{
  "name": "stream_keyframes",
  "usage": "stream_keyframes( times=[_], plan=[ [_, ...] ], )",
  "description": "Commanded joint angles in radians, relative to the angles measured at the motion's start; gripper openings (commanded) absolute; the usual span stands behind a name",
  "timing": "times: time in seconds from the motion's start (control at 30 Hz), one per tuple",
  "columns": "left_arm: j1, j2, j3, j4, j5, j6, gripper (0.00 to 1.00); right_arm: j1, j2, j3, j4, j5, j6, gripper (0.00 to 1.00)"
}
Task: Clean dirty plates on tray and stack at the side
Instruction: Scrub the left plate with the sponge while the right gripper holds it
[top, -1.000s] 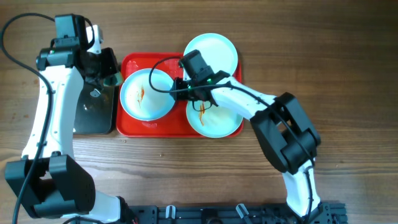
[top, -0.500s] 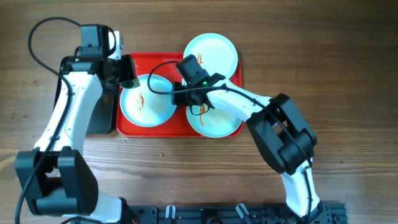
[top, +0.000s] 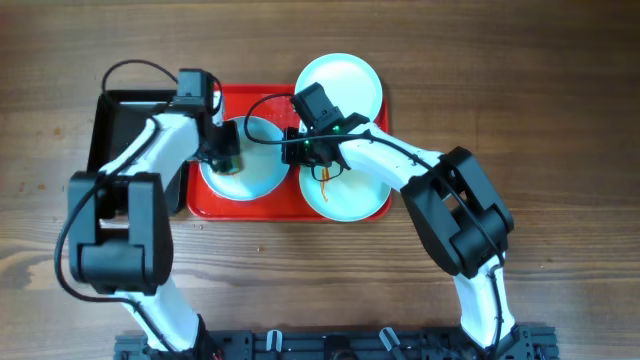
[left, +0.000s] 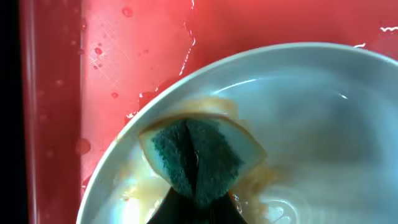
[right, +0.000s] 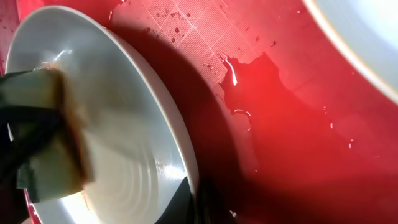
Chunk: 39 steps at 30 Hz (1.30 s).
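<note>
Only wrist views reveal left gripper (left: 196, 208) clenching a sponge (left: 199, 155), right gripper (right: 193, 202) pinching one plate (right: 137, 143).

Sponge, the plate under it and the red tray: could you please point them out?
sponge (left: 196, 152), left wrist view, green face
plate (left: 323, 106), left wrist view, inner surface
red tray (left: 143, 56), left wrist view, floor

Left arm (top: 150, 150) is reaching up toward 12 o'clock, with its wrist folding over so the left hand (top: 223, 157) is pointing down, fingers clamping tight on a sponge (left: 198, 155). Right arm (top: 400, 165) is stretching toward 10 o'clock, right hand (top: 298, 152) facing 9 o'clock and pinching a plate (right: 124, 143) by the rim.
</note>
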Motion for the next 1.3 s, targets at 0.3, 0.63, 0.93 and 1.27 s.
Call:
stream_keyframes(
  times=[0.3,0.63,0.93,1.27],
  plan=[
    [-0.133,0.113,-0.010,-0.046,0.359,0.027,0.04,-0.001,0.019,0.010,0.003,-0.013,-0.001,0.05],
    [-0.061,0.113,-0.010,-0.221,-0.381,-0.316,0.04,-0.001,0.019,0.010,0.009,-0.014,0.000,0.05],
    [-0.057,0.113,-0.010,-0.019,-0.484,-0.323,0.04,-0.002,0.019,0.010,0.010,-0.016,-0.001,0.05],
    [-0.072,0.113,-0.010,-0.239,-0.511,-0.381,0.04,-0.005,0.019,0.010,0.022,-0.016,0.000,0.05]
  ],
)
